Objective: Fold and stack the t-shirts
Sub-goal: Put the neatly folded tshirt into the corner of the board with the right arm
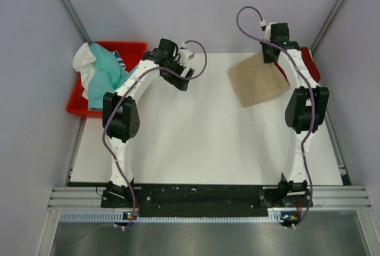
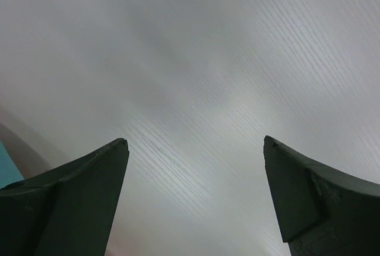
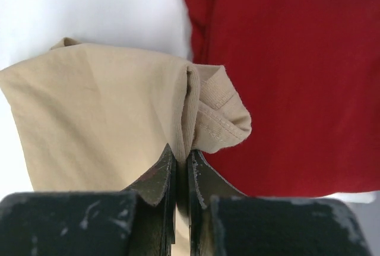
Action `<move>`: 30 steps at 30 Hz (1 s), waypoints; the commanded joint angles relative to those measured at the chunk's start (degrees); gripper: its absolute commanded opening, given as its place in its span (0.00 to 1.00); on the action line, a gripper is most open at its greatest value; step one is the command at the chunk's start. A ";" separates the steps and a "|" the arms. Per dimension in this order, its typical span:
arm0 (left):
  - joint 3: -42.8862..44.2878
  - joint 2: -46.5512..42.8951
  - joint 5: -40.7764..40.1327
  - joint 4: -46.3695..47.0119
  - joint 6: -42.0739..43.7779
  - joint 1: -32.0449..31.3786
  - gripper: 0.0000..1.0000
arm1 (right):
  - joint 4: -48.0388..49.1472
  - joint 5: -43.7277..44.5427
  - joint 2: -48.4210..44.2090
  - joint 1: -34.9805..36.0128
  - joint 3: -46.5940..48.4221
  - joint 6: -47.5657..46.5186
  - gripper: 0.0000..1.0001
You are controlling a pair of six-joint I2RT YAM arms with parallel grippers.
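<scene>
Here, the left gripper [image 2: 196,143] hangs over the white table [image 1: 190,143], jaws wide apart and holding nothing. Farther out, the right gripper [image 3: 180,156] is clamped on a hem of the tan-beige t-shirt [image 1: 258,81], which hangs partly over the dark red t-shirt [image 3: 297,78]. Stacking seems in hand: next, tan needs carrying squarely onto red before release. The teal t-shirt [image 1: 107,72] and white t-shirt [image 1: 84,60] sit crumpled in the red tray [image 1: 80,106].

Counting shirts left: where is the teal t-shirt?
Top view, far left: the teal t-shirt lies bunched in the red tray, beside the white t-shirt.
</scene>
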 commanded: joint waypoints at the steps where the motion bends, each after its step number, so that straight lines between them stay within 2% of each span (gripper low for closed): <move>1: -0.40 -2.35 -0.11 -1.05 1.27 -0.03 0.99 | -0.56 8.43 2.44 -0.32 9.38 -5.06 0.00; 11: -0.93 -2.00 -1.08 -1.84 2.06 -0.03 0.99 | -1.43 15.56 2.62 -0.50 17.82 -12.44 0.00; 25: -0.75 -1.74 -1.25 -1.93 2.32 -0.03 0.99 | -3.02 15.29 0.51 -0.41 23.10 -26.32 0.00; 30: -0.84 -1.48 -1.34 -1.93 2.41 -0.03 0.99 | -2.31 15.04 -0.45 -0.50 24.77 -28.00 0.00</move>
